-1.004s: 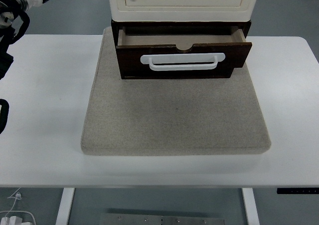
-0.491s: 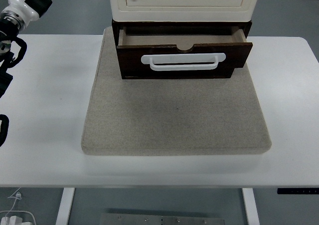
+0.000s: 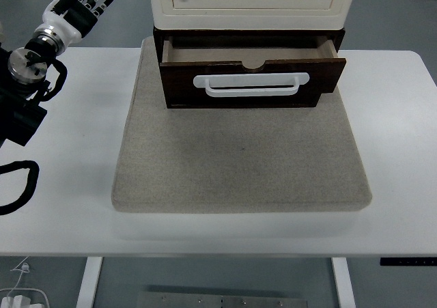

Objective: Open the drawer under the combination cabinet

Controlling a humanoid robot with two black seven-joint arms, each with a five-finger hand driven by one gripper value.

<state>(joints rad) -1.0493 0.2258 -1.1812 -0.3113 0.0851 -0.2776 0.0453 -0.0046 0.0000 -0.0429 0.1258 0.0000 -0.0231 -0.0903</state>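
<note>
The left hand (image 3: 82,4) hovers past the white bench's (image 3: 61,130) far left corner, fingers spread and holding nothing. Well to its right, a dark brown drawer (image 3: 251,82) with a white handle (image 3: 251,85) stands pulled partly out from under the cream cabinet (image 3: 249,4). Both rest on a grey mat (image 3: 239,161) to the hand's near right.

Drawer (image 3: 251,82) under cabinet (image 3: 249,4), on mat (image 3: 239,158)

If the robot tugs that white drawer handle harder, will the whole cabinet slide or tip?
Probably not tip: the cabinet looks broad and sits on a felt-like mat that likely grips. The drawer, already partly out, seems to slide freely by its handle.
</note>
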